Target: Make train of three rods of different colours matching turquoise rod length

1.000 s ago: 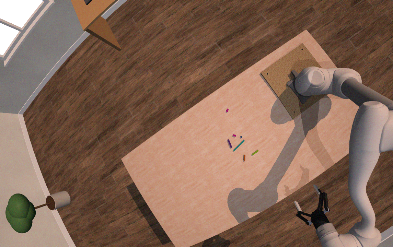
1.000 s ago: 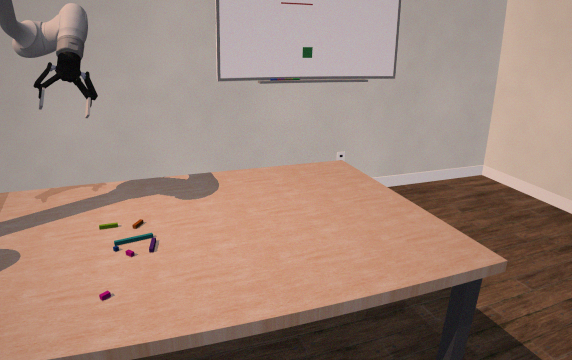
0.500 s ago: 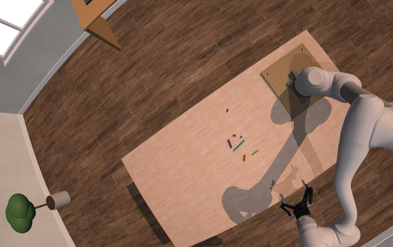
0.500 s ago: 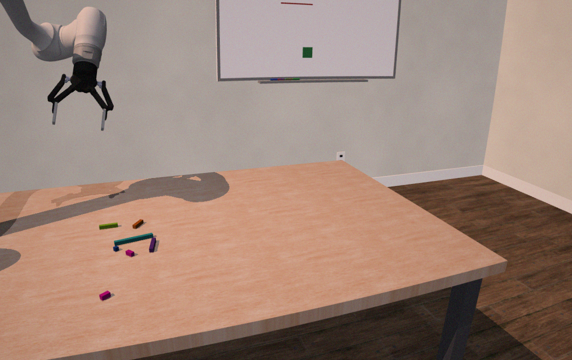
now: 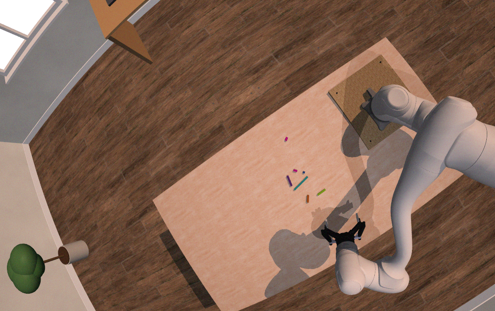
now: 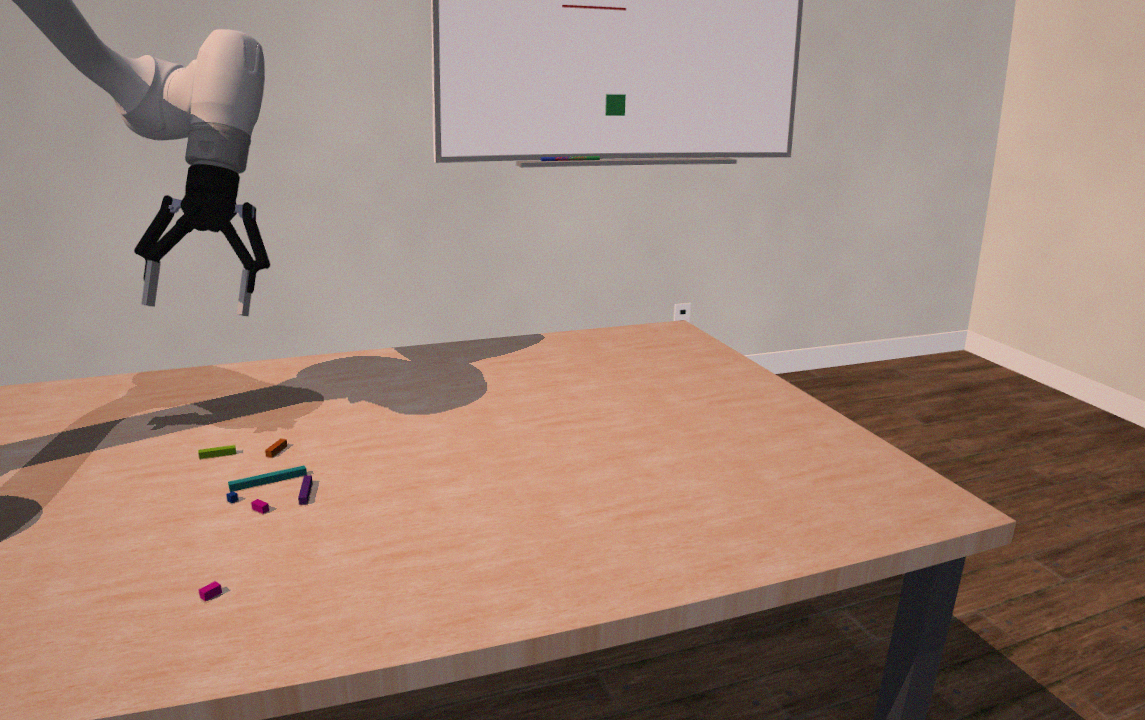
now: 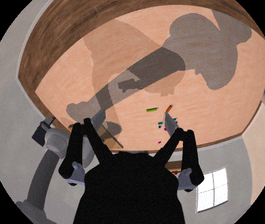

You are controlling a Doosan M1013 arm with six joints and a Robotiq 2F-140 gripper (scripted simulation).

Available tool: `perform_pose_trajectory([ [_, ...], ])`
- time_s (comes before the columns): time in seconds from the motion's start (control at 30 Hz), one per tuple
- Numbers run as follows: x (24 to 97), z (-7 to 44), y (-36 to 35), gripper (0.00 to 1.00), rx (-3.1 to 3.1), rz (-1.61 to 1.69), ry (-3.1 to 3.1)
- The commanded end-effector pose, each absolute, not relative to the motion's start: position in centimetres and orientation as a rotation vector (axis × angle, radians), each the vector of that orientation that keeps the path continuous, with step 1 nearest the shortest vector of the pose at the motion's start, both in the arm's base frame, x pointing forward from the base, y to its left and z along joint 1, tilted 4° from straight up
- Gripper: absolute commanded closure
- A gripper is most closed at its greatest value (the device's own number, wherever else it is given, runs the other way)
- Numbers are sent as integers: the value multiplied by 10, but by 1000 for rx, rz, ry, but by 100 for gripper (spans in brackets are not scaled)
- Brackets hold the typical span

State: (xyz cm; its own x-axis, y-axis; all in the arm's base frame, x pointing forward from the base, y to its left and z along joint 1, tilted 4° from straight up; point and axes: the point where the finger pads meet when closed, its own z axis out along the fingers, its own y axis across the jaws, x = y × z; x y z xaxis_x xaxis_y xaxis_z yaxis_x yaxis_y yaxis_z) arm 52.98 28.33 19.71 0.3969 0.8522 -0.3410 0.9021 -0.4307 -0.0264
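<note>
The turquoise rod [image 5: 300, 183] [image 6: 267, 479] lies flat. The purple rod [image 5: 289, 181] [image 6: 305, 489] lies beside one end of it, at an angle. The blue rod [image 5: 303, 172] [image 6: 231, 497] lies close to its other end. One magenta rod [image 5: 295, 170] [image 6: 260, 505] lies near the blue one; another magenta rod [image 5: 286, 138] [image 6: 210, 591] lies well apart. The orange rod [image 5: 307, 198] [image 6: 276, 447] [image 7: 169, 108] and lime rod [image 5: 320, 192] [image 6: 217, 452] [image 7: 152, 109] lie on the turquoise rod's other side. My gripper [image 5: 341, 219] [image 6: 196, 309] [image 7: 134, 115] is open and empty, high above the table. Its finger partly hides rods in the wrist view.
The table [image 5: 210, 216] [image 6: 648, 501] bears all the rods. A brown mounting board [image 5: 357, 92] with the arm's base lies at one end of the table. The arm's shadows fall across the table beside the lime and orange rods.
</note>
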Motion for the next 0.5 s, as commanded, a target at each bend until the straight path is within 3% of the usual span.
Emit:
perform_pose_trajectory([
  [0.0,539,181,247,0,2624,-383,1415],
  [0.47,547,130,119,0,3015,-132,687],
])
